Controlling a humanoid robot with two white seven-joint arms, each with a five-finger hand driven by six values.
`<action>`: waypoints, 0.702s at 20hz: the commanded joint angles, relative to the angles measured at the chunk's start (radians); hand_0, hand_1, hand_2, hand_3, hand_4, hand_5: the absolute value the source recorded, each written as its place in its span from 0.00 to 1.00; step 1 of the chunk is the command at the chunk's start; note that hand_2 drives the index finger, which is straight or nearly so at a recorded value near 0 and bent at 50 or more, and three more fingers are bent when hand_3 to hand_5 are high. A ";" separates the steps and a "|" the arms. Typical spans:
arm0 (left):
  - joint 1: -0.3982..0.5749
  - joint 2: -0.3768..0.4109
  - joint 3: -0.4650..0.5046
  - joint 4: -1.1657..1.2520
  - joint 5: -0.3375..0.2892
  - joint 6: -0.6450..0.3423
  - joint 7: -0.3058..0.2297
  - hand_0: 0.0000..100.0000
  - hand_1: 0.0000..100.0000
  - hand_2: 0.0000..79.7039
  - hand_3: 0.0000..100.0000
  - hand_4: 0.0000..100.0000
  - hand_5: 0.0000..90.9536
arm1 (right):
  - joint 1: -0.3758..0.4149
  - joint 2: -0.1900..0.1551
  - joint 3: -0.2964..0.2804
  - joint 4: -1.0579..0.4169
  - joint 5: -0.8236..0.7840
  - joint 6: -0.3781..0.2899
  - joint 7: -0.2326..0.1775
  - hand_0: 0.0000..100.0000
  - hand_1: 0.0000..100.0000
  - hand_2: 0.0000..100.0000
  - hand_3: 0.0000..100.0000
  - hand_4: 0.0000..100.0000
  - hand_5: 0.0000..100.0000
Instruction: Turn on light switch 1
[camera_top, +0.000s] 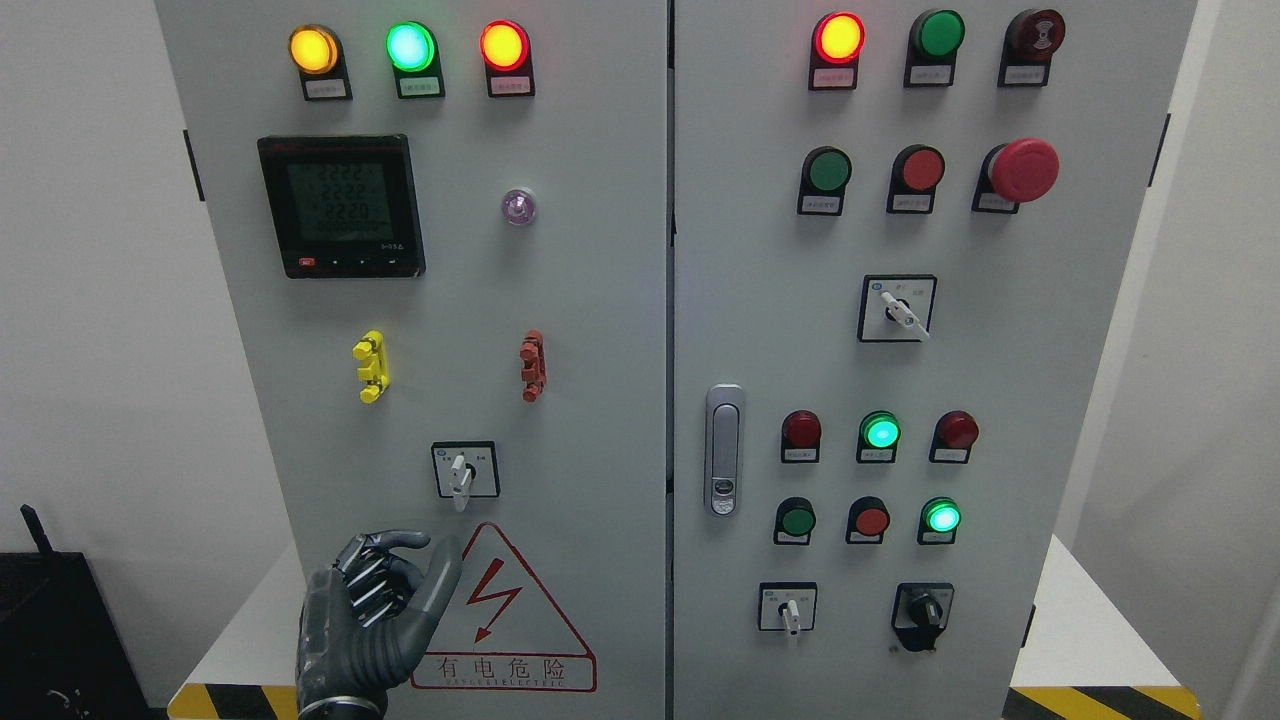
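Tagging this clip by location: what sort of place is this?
Probably an industrial electrical room or training rig: a grey metal control cabinet with lit round indicator lamps, a black digital power meter and a red triangular shock-warning sign.

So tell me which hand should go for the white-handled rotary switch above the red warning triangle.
Left. The dark grey left hand is raised just below and left of that white-handled rotary switch on the left cabinet door; the right hand is not in view.

Matt grey metal cabinet (600, 300), glossy handle (723, 450)
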 joint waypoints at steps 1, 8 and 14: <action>-0.021 -0.004 -0.016 0.005 0.001 0.018 -0.001 0.16 0.72 0.63 0.86 0.90 0.92 | 0.000 0.000 0.000 0.000 -0.025 0.001 0.000 0.00 0.00 0.00 0.00 0.00 0.00; -0.052 -0.010 -0.018 0.009 -0.004 0.044 -0.001 0.13 0.71 0.64 0.86 0.90 0.92 | 0.000 0.000 0.000 0.000 -0.025 0.001 0.000 0.00 0.00 0.00 0.00 0.00 0.00; -0.085 -0.014 -0.019 0.041 -0.031 0.047 -0.001 0.12 0.71 0.64 0.86 0.91 0.92 | 0.000 0.000 0.000 0.000 -0.025 0.001 0.000 0.00 0.00 0.00 0.00 0.00 0.00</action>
